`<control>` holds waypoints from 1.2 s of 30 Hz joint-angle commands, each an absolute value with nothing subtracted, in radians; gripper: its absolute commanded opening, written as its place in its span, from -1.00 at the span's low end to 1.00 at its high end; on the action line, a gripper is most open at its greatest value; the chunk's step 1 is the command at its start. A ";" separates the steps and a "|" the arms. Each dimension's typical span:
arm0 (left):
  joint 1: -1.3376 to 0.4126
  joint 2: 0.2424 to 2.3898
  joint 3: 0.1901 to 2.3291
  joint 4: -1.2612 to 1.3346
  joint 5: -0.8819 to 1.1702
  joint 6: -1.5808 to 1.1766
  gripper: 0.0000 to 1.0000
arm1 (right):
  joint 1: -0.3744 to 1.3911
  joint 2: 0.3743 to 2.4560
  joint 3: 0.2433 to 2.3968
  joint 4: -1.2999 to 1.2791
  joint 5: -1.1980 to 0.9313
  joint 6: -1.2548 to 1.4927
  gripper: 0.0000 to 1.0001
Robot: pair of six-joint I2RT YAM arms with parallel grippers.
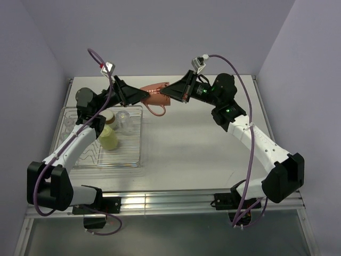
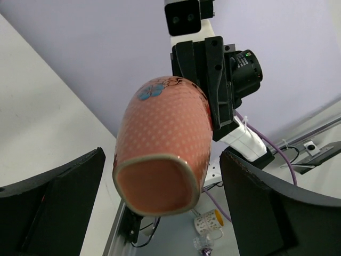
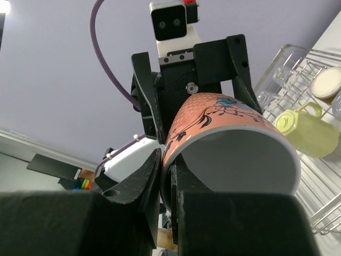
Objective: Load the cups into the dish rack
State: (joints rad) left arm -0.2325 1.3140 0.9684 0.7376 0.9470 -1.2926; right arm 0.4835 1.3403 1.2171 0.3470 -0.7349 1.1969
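Pinching mug (image 2: 160, 144) by its rim with right pincer (image 3: 168, 178), lying sideways, bottom poking into wide-spread left pincer (image 2: 160, 178), up beside the rack (image 1: 128, 152).

**Robotics laboratory test cell.** Plain lilac walls (image 1: 160, 32) are enclosing a white table (image 1: 202, 144) at the top, left and right of the overhead view. Along the bottom of that view, a metal rail (image 1: 176, 200) is carrying the bases of two black-and-white robot arms. The left arm (image 1: 69, 152) and the right arm (image 1: 256, 141) are each trailing a purple cable (image 1: 250, 165). A small white camera unit (image 3: 171, 21) is riding on a wrist, top centre of the right wrist view. Household items are appearing amid this hardware: a wire dish rack (image 1: 125, 160) at centre left and a salmon-orange mug (image 1: 155, 95) at upper centre.
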 commanded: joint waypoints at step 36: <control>-0.224 1.131 0.988 0.414 0.942 -1.068 -1.00 | 0.583 1.244 1.197 0.160 -0.379 0.864 0.04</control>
State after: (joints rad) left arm -0.2405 1.1942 0.9226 0.4511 0.9520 -1.1366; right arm 0.5819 1.3087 1.2118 0.1955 -0.4805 0.9401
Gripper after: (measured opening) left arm 0.754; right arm 0.517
